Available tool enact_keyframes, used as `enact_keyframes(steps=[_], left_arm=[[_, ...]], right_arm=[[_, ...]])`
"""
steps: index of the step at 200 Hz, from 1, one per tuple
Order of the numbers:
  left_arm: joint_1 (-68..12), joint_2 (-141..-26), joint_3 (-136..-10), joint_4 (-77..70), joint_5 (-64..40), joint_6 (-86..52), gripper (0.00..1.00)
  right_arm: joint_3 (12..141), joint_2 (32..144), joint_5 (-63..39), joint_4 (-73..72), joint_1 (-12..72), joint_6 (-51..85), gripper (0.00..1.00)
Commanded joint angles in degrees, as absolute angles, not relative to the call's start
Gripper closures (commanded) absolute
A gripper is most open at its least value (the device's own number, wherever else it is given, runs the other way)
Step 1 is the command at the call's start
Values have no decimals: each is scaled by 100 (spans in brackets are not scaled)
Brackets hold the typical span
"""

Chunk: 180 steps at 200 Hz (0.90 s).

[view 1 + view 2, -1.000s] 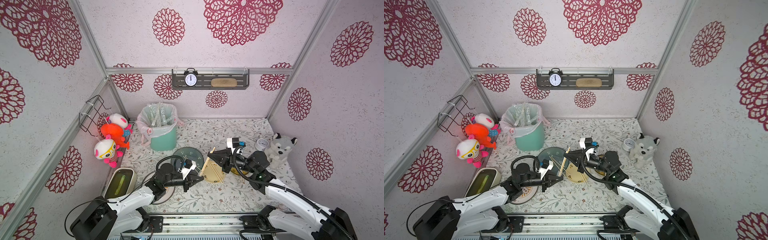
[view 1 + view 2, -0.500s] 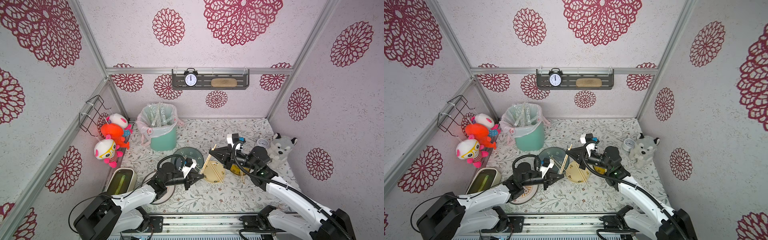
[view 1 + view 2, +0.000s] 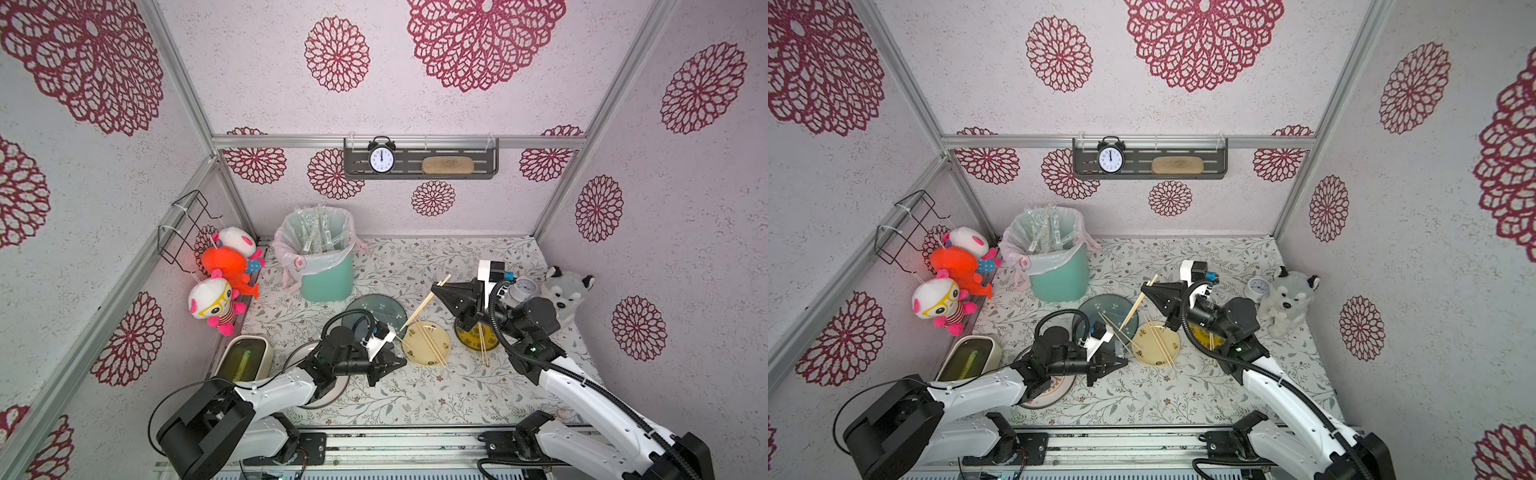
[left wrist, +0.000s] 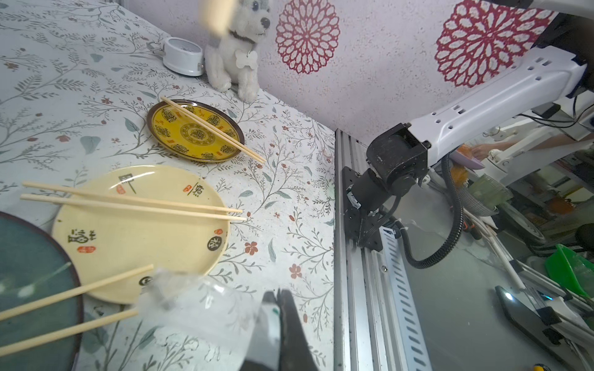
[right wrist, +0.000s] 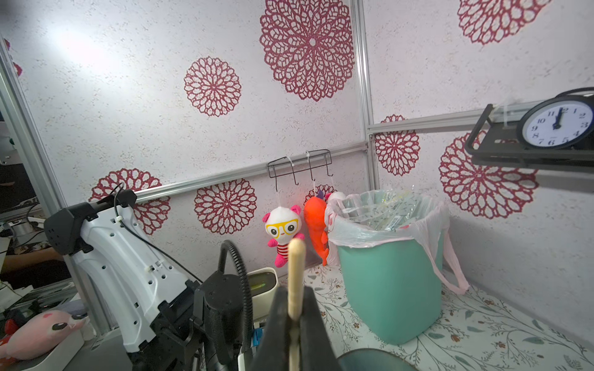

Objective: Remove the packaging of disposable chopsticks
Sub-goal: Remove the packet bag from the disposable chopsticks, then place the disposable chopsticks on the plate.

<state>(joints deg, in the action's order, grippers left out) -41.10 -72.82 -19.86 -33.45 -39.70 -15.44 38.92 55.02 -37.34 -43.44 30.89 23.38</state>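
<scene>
Three walls (image 3: 386, 112) with red flowers stand round a leafy table (image 3: 415, 399). The left gripper (image 4: 278, 294) is pinched tight on the clear packaging (image 4: 193, 302), beside the cream plate (image 4: 128, 244). The right gripper (image 3: 435, 286) squeezes the disposable chopsticks (image 3: 419, 307), held up higher.

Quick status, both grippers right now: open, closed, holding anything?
Left gripper: closed, pinching the clear packaging sleeve.
Right gripper: closed on the chopsticks, lifted off the table.
</scene>
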Motion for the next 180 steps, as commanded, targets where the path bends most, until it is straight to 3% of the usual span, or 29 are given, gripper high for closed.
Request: enact_keyframes(steps=[1, 24, 41, 70, 90, 119, 155, 180], left_arm=[[-4052, -7085, -1868, -3395, -3844, -1567, 100], [-3842, -6564, -1789, -3342, -3622, -1784, 100], [-3612, -5797, -1816, -2958, -2863, -1974, 100], [-3172, -3967, -2597, -842, -766, -2099, 100], [-2872, -3321, -3407, 285, 7, -2083, 100], [-2606, -3285, -4474, 1065, 679, -2021, 100], [-2371, -4058, -5578, 1483, 570, -1778, 100], [-2255, -4326, -5646, 1354, 441, -1809, 100]], right_arm=[[4070, 5303, -3500, -4452, 3060, 2092, 100], [4036, 5162, -3401, -4430, 3059, 2113, 100], [4008, 5104, -3297, -4277, 3076, 2068, 100], [3872, 5353, -3173, -4371, 3352, 1975, 100], [4019, 5720, -2720, -4010, 4028, 1358, 100], [4155, 6606, -2485, -4374, 4746, 1035, 100], [4749, 8184, -2482, -4818, 5411, 785, 100], [5224, 8997, -2506, -5053, 5695, 725, 100]])
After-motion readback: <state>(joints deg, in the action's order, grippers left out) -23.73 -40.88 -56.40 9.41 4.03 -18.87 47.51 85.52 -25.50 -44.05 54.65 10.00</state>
